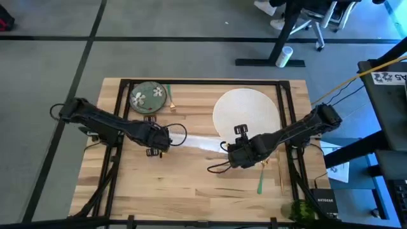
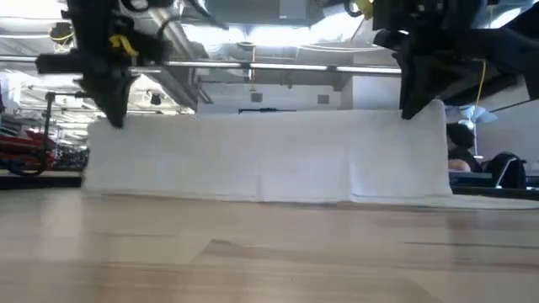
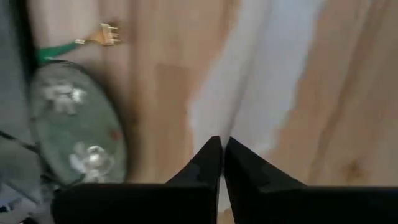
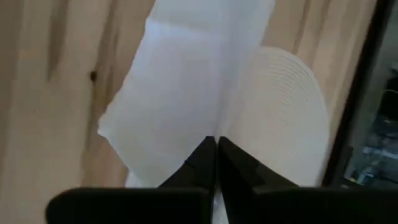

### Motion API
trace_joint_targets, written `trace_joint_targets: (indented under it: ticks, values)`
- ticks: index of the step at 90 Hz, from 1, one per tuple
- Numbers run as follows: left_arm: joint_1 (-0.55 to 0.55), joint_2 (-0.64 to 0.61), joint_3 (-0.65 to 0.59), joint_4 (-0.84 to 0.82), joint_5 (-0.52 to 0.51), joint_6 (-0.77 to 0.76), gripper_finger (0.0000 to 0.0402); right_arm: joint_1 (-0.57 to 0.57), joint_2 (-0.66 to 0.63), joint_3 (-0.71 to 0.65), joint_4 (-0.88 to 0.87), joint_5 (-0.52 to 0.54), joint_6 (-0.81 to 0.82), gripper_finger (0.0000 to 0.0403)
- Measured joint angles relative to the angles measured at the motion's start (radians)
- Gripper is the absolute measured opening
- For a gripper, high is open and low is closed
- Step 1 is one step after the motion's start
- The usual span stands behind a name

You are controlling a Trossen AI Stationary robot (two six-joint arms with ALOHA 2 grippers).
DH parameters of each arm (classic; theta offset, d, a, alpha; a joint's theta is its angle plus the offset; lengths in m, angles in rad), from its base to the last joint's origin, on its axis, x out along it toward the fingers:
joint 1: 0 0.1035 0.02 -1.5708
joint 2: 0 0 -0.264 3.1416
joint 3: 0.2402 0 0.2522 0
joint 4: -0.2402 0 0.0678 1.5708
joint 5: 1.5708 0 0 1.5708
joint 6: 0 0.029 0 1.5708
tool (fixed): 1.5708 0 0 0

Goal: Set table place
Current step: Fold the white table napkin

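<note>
Because the white napkin (image 1: 197, 144) hangs stretched over the table (image 1: 191, 191) middle, its long axis runs arm to arm: the left gripper (image 1: 159, 145) pinches one end, the right gripper (image 1: 230, 151) the other, beside the white plate (image 1: 251, 108), both clamped.

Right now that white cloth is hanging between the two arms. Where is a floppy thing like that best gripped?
By its top corners, from above. The napkin hangs flat because the left gripper and right gripper each pinch an upper end, its bottom edge at the table.
</note>
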Motion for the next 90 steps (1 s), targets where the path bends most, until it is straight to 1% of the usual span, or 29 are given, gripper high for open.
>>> trace_joint_targets:
  ticks: [14,29,42,54,70,90]
  values:
    - [0.0,-0.032,0.015,-0.021,-0.024,-0.037,0.0,0.0,0.0,0.0,-0.02,0.069,0.0,0.0]
    - [-0.026,-0.021,0.015,-0.029,-0.024,-0.076,0.0,0.0,0.0,0.0,-0.023,0.115,0.003,0.0]
    - [-0.07,0.003,-0.005,-0.024,-0.03,-0.146,0.0,0.0,0.0,0.0,-0.016,0.121,0.004,0.0]
    - [-0.118,0.022,-0.052,-0.005,-0.031,-0.229,0.0,0.001,0.0,0.0,0.002,0.119,0.004,0.0]
    - [-0.186,0.033,-0.099,0.01,-0.031,-0.354,0.0,0.003,0.0,0.0,0.037,0.087,0.004,0.0]
    - [-0.253,0.033,-0.125,0.026,-0.03,-0.461,0.0,0.027,0.0,0.0,0.084,0.05,0.004,0.0]
